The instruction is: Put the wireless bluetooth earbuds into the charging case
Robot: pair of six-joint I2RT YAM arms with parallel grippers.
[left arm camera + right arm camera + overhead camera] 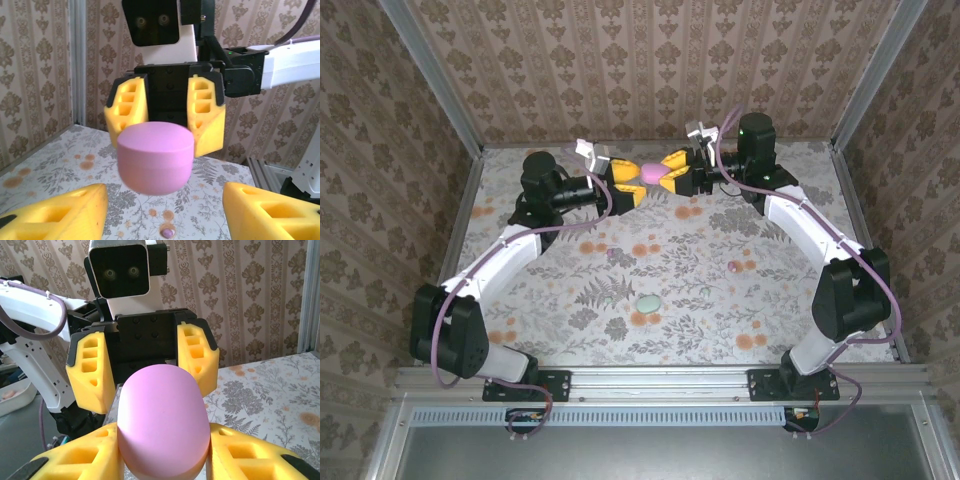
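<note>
Pink oval plastic case [653, 172] is hanging mid-air clamped in the right gripper [164, 440] while the left gripper [165, 192] is facing it spread apart, probably for popping the lid.

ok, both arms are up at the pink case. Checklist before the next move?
1. Grip: right gripper clamped on the pink case, held off the table: ok.
2. Second arm: left gripper open, its fingers apart from the case: ok.
3. Lid open for loading: not ok, it looks closed.
4. Buds located: one earbud and the other earbud lie on the table, neither held: ok.
5. mint case out of the way, nearer the bases: ok.
</note>
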